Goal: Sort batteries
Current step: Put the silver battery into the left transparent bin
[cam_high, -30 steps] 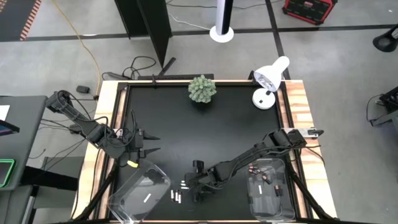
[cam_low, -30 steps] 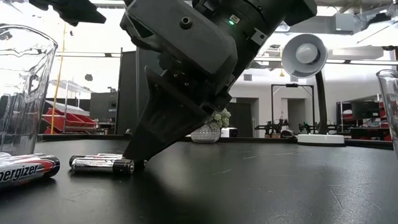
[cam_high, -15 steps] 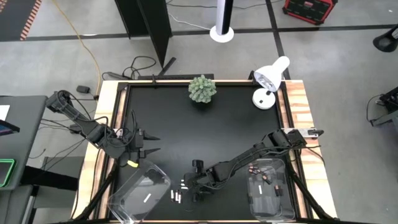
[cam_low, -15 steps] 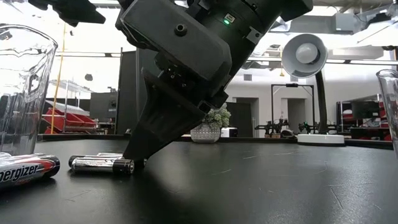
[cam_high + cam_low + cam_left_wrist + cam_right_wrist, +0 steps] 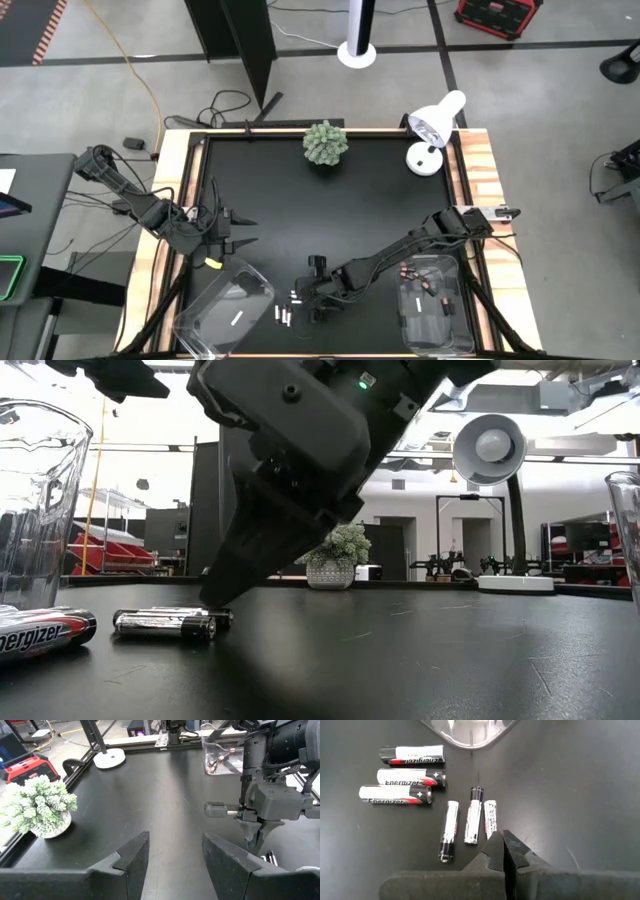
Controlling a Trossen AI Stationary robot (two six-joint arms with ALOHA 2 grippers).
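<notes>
Six batteries lie loose on the black table near its near edge: three silver-and-black Energizer ones side by side and three slimmer white-and-dark ones beside them, also seen in the high view and the low view. My right gripper is shut and points down, with its tips just above the table beside the slim batteries. It holds nothing that I can see. My left gripper is open and hovers at the table's left side.
A clear bin at the near left holds one white battery. A second clear bin at the near right holds dark copper-ended batteries. A small potted plant and a white desk lamp stand along the far edge.
My right gripper has risen a little off the table beside the batteries and tipped slightly, staying shut. The batteries lie where they were.
</notes>
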